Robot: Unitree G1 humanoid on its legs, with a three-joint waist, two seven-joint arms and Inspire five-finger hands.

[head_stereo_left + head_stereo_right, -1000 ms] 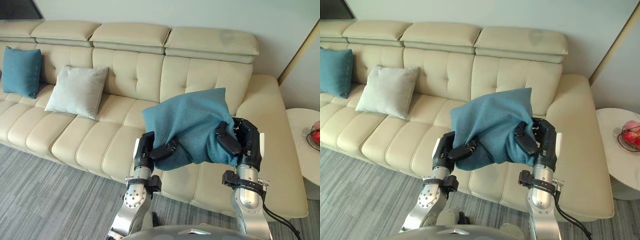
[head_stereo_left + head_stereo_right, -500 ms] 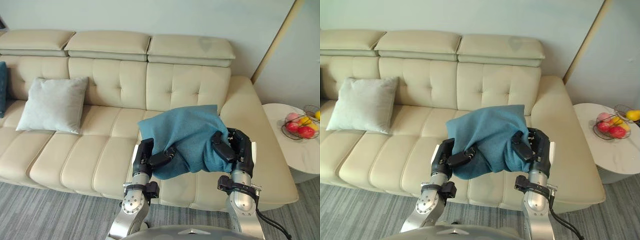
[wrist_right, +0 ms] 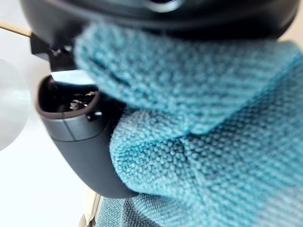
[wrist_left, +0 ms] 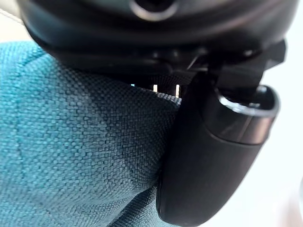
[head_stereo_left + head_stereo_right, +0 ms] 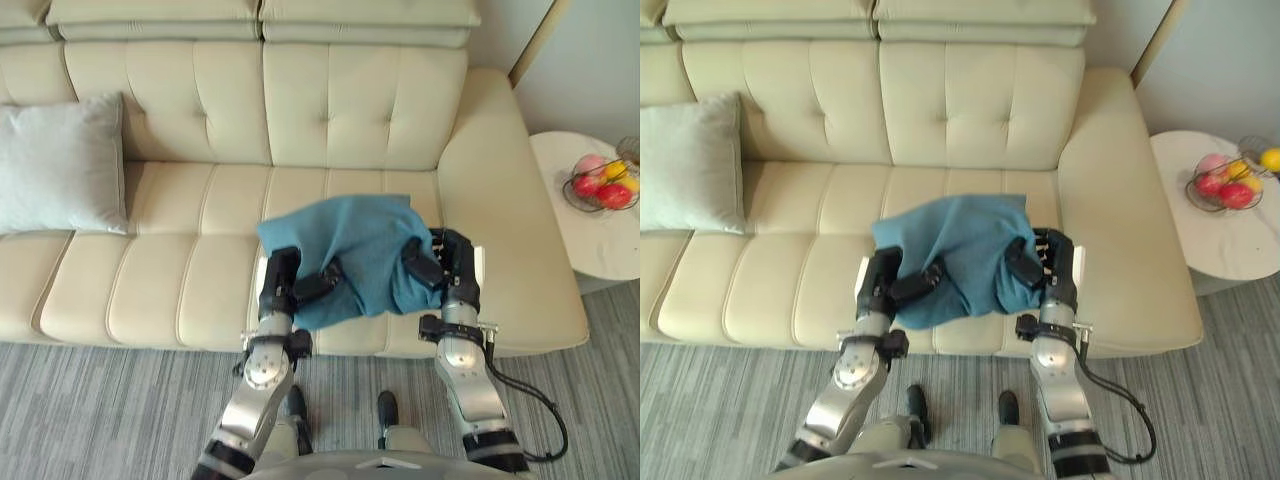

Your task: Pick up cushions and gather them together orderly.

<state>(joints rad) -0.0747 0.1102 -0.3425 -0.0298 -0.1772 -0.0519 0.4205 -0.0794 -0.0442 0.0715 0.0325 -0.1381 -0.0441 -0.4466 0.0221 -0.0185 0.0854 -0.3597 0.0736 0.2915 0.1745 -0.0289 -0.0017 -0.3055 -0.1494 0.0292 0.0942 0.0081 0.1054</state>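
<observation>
Grasping the teal cushion (image 5: 355, 245) from both ends. Clasping one end with the left hand (image 5: 283, 285), with the thumb curled over the cloth and denting it. Clasping the opposite end with the right hand (image 5: 447, 262), with the thumb likewise pressed into the fabric.

Holding it between the two hands, over the front part of the sofa (image 5: 330, 95) seat, bunched and sagging into a rumpled, roughly square lump. Contact with the seat not determinable.

Showing, in the left wrist view, a coarse, tight, basket-like weave bulging against the smooth, dark, rounded thumb. Showing, in the right wrist view, a nubbly fold of the same cloth draping over the hand.

Noting beyond the hands the cream sofa in smooth, leather-like upholstery, button-tufted on the back and channelled into broad padded ribs on the seat.

Noting, well to the left of the left hand, a pale grey cushion (image 5: 60, 165) leaning against the sofa back, square and matte.

Noting, well to the right of the right hand, a round white side table (image 5: 585, 245) carrying a wire basket (image 5: 571, 190) of red and yellow fruit (image 5: 612, 195).

Noting below the arms a grey striped carpet (image 5: 100, 400).
</observation>
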